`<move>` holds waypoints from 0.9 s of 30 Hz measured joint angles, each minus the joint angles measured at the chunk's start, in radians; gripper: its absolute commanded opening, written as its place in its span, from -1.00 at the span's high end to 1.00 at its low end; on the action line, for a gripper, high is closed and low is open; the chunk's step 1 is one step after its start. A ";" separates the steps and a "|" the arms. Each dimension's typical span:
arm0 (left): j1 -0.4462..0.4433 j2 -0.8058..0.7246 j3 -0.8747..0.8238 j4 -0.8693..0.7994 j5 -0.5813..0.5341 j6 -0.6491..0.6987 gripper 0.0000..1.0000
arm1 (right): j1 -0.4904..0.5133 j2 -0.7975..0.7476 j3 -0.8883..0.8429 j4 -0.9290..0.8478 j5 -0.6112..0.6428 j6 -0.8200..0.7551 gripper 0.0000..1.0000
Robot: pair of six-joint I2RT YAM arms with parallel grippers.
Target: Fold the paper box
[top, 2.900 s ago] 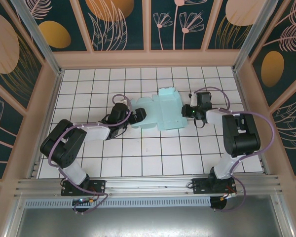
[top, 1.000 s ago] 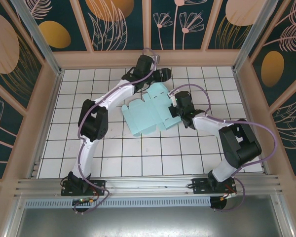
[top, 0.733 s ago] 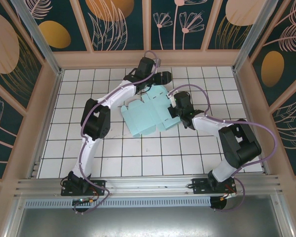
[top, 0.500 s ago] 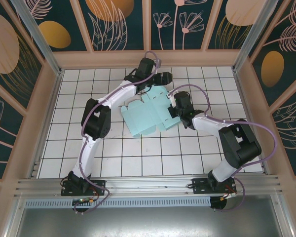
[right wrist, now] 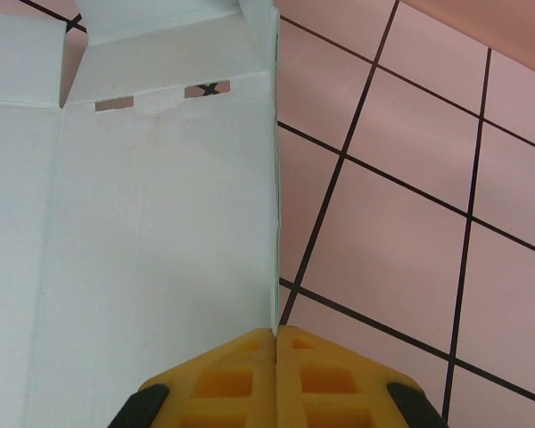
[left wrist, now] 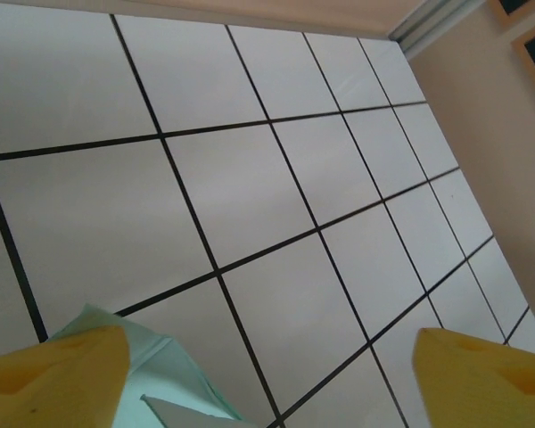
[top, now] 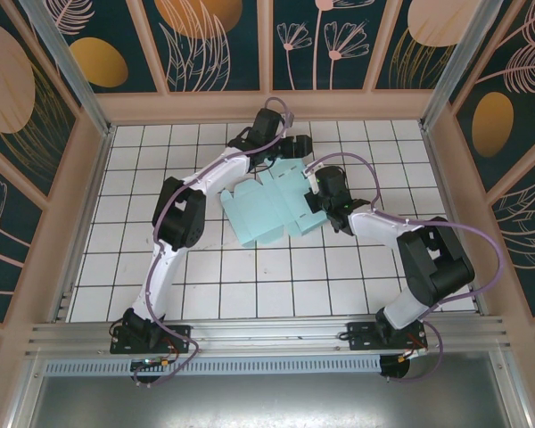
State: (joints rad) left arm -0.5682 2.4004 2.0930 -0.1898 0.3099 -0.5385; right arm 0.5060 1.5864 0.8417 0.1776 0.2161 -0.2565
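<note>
The paper box [top: 269, 212] lies as an opened-out sheet of pale mint card on the white tiled table [top: 205, 267], a little beyond its middle and turned askew to the black grid lines. Its flaps and notches show along the left and far edges. From above I cannot tell whether the far panel lies flat or is lifted.

In the right wrist view the card [right wrist: 152, 223] is plain and unprinted, with two small slots [right wrist: 205, 89] cut near a crease. The sheet is cut off at the left and top of that view. Its right edge runs straight down into the seam between the yellow pads of the right gripper [right wrist: 276, 357], which are pressed together on that edge. From above, the right gripper [top: 314, 193] sits at the sheet's right side, and its fingers are too dark to separate there.

The left gripper [left wrist: 269, 383] has its yellow fingertips [left wrist: 53, 374] spread wide, both cropped by the bottom of the frame, with bare tile between them. One corner of the card [left wrist: 152, 374] pokes in just beside the left-hand tip; I cannot tell whether they touch. From above, the left gripper [top: 290, 145] hangs at the sheet's far end, partly masked by a purple cable [top: 339, 159].
</note>
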 measured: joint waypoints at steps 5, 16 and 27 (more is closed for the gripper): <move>0.000 0.000 -0.002 -0.002 0.008 0.046 -0.54 | 0.001 0.000 0.000 -0.001 0.000 -0.001 1.00; 0.000 0.000 -0.004 -0.022 0.009 0.180 -0.69 | 0.018 0.000 0.000 -0.003 0.000 -0.011 1.00; 0.000 -0.017 -0.033 -0.079 0.055 0.224 -0.32 | 0.018 0.007 0.000 -0.017 0.023 -0.019 1.00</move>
State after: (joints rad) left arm -0.5682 2.3836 2.0602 -0.2687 0.3645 -0.3149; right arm 0.5240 1.5932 0.8421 0.1608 0.2390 -0.2752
